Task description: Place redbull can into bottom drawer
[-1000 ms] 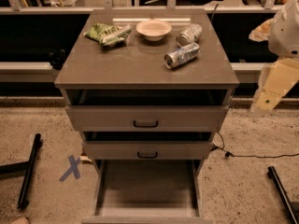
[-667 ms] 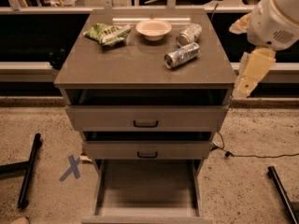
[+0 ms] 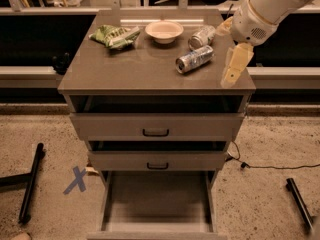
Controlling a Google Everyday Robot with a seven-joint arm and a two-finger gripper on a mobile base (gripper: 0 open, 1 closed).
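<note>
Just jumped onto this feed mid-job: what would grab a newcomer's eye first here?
First the big white arm reaching in from the upper right, its gripper hanging over the right edge of the cabinet top. Just left of it the redbull can lies on its side, apart from the gripper, near a shorter can, a bowl and a green bag. Below, the bottom drawer stands pulled wide open.

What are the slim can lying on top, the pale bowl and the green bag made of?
The redbull can looks like thin metal: shiny patterned skin, bright round end. The bowl seems matte and pale, perhaps paper or plastic. The green bag looks like crinkled, glossy plastic film. The gripper hangs beside the can, above the cabinet top.
</note>
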